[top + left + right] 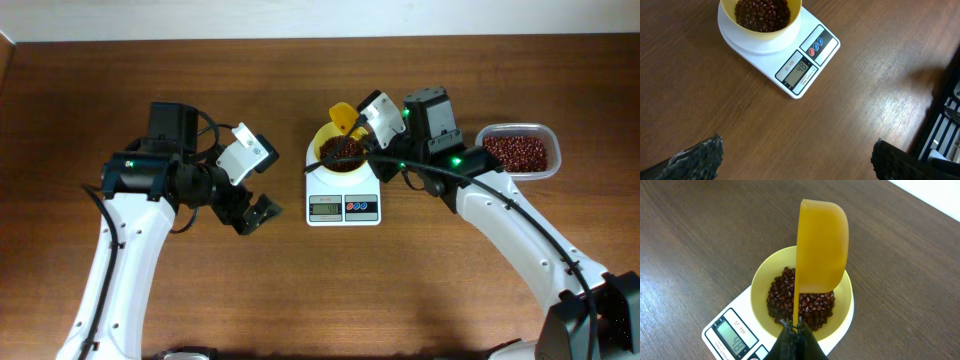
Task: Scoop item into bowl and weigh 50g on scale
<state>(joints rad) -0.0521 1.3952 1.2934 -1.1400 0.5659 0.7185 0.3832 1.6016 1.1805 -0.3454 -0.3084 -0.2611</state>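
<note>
The right gripper (794, 329) pinches the scoop (822, 245) by its handle, jaws tight, with the scoop tipped on edge right over the bowl (759, 282). At the gripper's 9 o'clock the beans (807, 307) lie heaped in that bowl, which sits on the scale (710, 325). At the scale's 9 o'clock the left gripper (252, 212) hangs wide and empty. At 3 o'clock stands a tub (555, 150) of more beans.

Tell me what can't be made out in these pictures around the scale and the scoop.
- Overhead: scale digits too small to read.
- Right wrist: scoop shows only its back, its inside hidden.
- Left wrist: bowl far rim cut off by the top edge.
- Right wrist: right gripper mostly cut off by the bottom edge.
</note>
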